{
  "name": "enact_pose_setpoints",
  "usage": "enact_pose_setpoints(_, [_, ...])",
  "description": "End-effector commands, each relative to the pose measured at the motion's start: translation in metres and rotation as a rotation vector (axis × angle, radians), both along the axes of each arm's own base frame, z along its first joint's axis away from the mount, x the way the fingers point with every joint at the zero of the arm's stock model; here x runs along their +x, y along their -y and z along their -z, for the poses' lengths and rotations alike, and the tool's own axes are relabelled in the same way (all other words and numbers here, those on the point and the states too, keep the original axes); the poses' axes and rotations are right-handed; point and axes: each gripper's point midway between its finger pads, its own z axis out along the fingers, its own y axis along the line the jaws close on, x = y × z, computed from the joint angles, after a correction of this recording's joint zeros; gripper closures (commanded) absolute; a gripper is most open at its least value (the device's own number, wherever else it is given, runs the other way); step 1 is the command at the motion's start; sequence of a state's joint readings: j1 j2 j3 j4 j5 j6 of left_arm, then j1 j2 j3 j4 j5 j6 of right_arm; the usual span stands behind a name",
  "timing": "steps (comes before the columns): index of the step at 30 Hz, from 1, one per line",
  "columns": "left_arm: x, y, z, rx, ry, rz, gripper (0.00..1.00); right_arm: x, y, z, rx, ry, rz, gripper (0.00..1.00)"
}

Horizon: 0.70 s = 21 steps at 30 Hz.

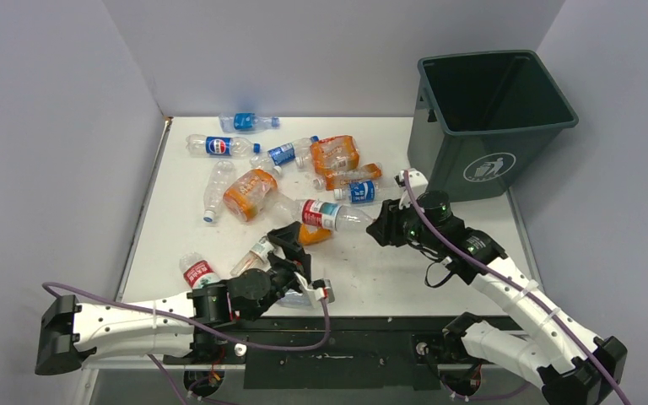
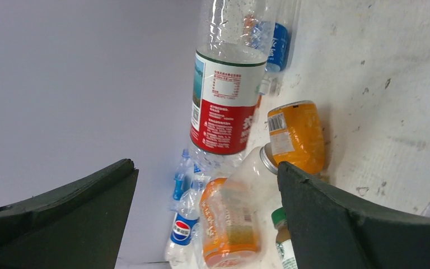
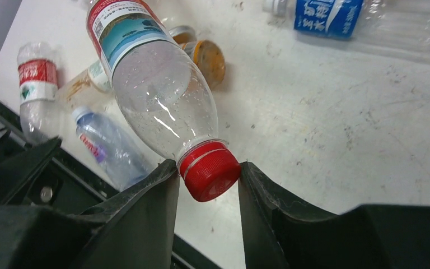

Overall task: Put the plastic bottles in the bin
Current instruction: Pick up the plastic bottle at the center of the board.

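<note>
Pinching a red cap [image 3: 210, 178] is what the right hand [image 3: 208, 168] is up to, with a finger pressed in on either side of it. That cap belongs to a clear plastic bottle with a red-and-blue label [image 3: 157, 95]. From the hand, the bottle's long axis runs out at a slant. Body and label point off to the left across the tabletop [image 1: 388, 278], towards the left arm's side. Can't tell if the far end is resting on anything or hanging free.

What matters for the next bit, I reckon, is that the dark grey-green square plastic bin [image 1: 472, 164] sits the opposite way. It's just beyond the right hand and off to its right at the back corner, mouth open upward. So the bottle trails away from the bin, and the hand would probably have to lift and swing round to get it over the rim. The right arm is clearly the nearer one to the bin.

The left hand [image 1: 304, 266] is spread wide and holding nothing. It sits near the label end of that same bottle, with a small orange drink can [image 1: 314, 234] just beside it. Further out, the loose bottles [image 1: 251, 192] lie scattered over the back left of the tabletop, none in the bin that I can see.
</note>
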State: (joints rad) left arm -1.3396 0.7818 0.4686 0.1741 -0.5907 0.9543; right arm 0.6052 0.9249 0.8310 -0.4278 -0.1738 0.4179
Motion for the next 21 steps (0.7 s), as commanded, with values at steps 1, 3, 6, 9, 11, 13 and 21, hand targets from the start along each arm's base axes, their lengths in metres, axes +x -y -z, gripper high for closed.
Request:
enact_pose_setpoints(1, [0.01, 0.004, -0.043, 0.005, 0.115, -0.006, 0.04, -0.037, -0.009, -0.02, 0.003, -0.044, -0.171, 0.95])
enact_pose_setpoints(3, [0.015, 0.007, -0.043, 0.015, 0.112, 0.002, 0.04, -0.043, -0.012, -0.03, 0.02, -0.034, -0.208, 0.95])
enact_pose_setpoints(6, [0.021, 0.011, -0.037, 0.042, 0.096, 0.02, 0.04, -0.05, -0.016, -0.044, 0.041, -0.021, -0.253, 0.95])
enact_pose_setpoints(9, [0.025, 0.014, -0.031, 0.06, 0.074, 0.041, 0.04, -0.055, -0.018, -0.055, 0.054, -0.008, -0.283, 0.95])
enact_pose_setpoints(11, [0.03, 0.014, -0.029, 0.063, 0.067, 0.039, 0.04, -0.059, -0.02, -0.062, 0.065, 0.006, -0.307, 0.95])
enact_pose_setpoints(13, [0.033, 0.017, -0.025, 0.066, 0.044, 0.052, 0.04, -0.062, -0.021, -0.07, 0.082, 0.023, -0.323, 0.95])
enact_pose_setpoints(21, [0.047, 0.022, -0.019, 0.099, 0.042, 0.038, 0.08, -0.069, -0.027, -0.089, 0.116, 0.049, -0.379, 0.95])
